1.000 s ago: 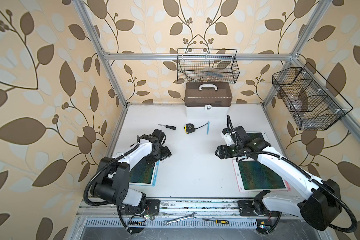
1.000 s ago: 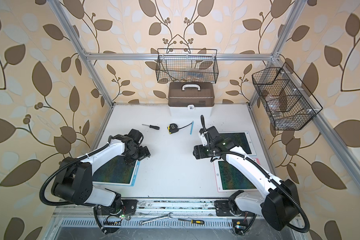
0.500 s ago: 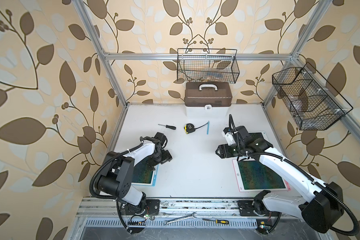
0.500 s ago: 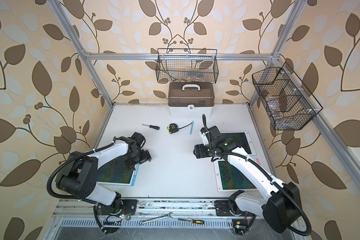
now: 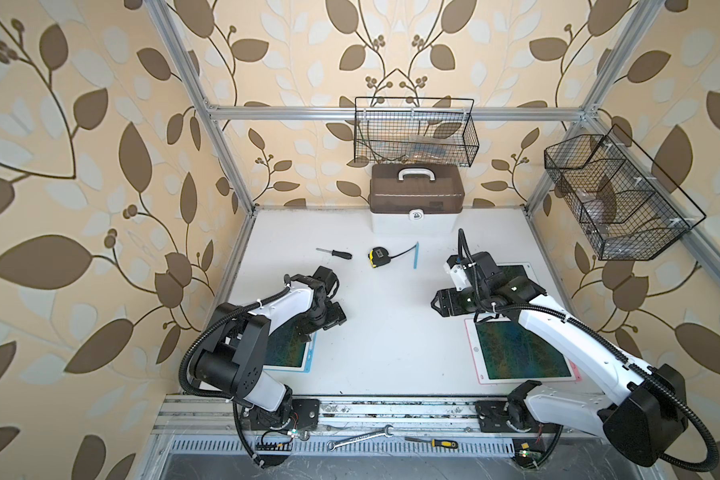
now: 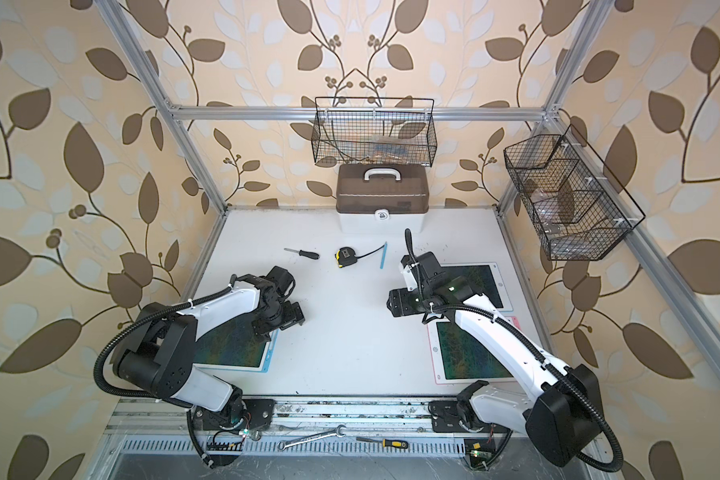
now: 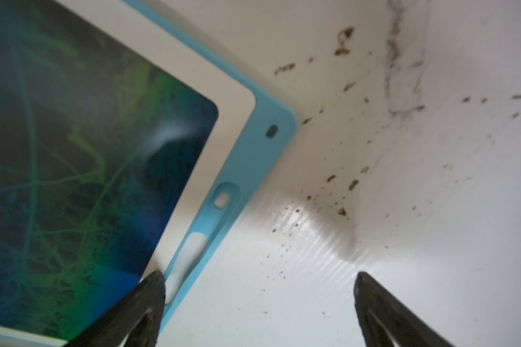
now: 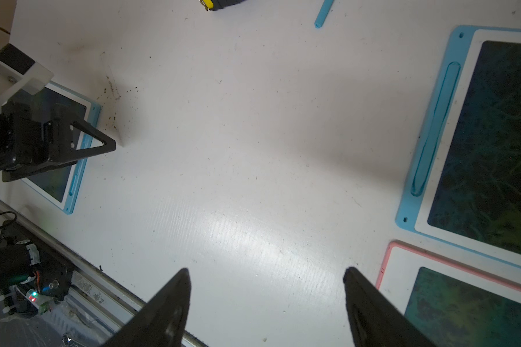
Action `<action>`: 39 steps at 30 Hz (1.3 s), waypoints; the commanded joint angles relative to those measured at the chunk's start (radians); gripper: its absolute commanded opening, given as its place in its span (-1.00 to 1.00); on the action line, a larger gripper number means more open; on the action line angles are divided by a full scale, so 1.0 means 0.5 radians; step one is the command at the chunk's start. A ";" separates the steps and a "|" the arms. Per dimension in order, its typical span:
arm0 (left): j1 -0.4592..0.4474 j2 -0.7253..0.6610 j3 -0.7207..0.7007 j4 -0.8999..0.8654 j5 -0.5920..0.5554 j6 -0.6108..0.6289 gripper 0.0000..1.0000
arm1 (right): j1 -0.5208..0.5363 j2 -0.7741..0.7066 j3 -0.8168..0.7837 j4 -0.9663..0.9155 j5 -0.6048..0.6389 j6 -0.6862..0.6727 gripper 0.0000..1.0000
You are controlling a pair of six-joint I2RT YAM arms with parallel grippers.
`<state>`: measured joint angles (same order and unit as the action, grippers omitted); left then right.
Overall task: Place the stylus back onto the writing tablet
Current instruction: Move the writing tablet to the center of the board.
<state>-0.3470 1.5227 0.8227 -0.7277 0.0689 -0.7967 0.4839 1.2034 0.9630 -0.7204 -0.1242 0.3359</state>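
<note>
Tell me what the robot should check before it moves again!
1. The left gripper is open and empty: ok.
2. The stylus slot of the left blue tablet is free: ok.
3. The left gripper's finger is clear of that slot: cannot tell, its tip is right beside it.
4. The right gripper is open and empty: ok.
5. The blue stylus is back on a tablet: not ok, it lies loose on the table beside the tape measure.
6. The stylus slot of the right blue tablet is free: not ok, another blue stylus lies in it.
</note>
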 commanded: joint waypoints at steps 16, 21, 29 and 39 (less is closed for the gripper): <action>-0.172 0.085 -0.105 0.138 0.082 -0.174 0.97 | -0.029 -0.047 -0.003 0.002 -0.009 -0.009 0.60; -0.189 0.108 -0.117 0.154 0.087 -0.189 0.97 | -0.032 -0.051 -0.002 0.000 -0.009 -0.011 0.60; -0.332 0.153 -0.082 0.256 0.111 -0.301 0.97 | -0.093 -0.057 -0.011 0.005 -0.041 0.000 0.61; -0.705 0.460 0.126 0.453 0.130 -0.538 0.98 | -0.309 -0.069 0.004 0.005 -0.119 -0.061 0.59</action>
<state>-0.6441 1.6375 0.9005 -0.6910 0.0093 -0.9936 0.3473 1.1904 0.9630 -0.7143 -0.1585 0.3283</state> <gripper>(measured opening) 0.987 0.798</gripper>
